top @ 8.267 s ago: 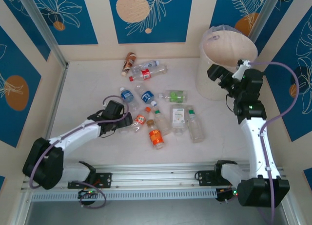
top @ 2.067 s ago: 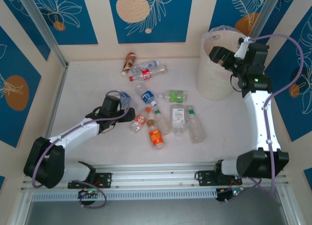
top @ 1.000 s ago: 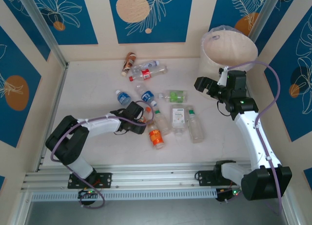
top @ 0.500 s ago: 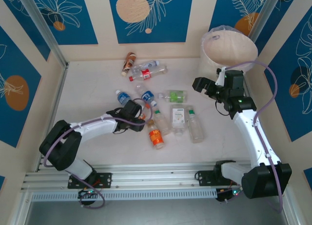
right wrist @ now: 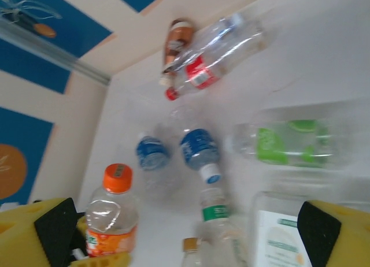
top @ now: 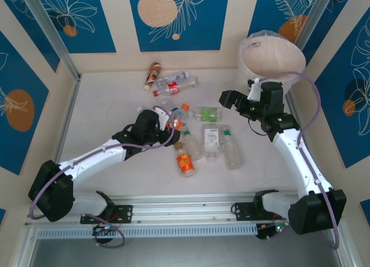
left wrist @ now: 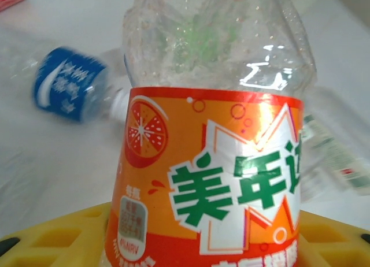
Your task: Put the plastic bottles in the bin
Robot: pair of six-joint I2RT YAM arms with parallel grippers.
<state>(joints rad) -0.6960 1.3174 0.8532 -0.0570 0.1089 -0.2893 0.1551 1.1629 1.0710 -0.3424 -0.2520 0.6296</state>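
Orange-labelled bottle (left wrist: 208,174) now upright in left claw (top: 171,125); green lettering (left wrist: 231,189) legible from wrist.

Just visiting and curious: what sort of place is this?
Probably a robot test booth: two arms bolted to a rail, plastic bottles scattered on a white table, patterned panel walls around it.

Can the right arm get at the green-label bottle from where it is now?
Probably yes. The right gripper is open and close to the green-label bottle, which has nothing lying on it. The left gripper, holding the orange-label bottle, is apart on the other side.
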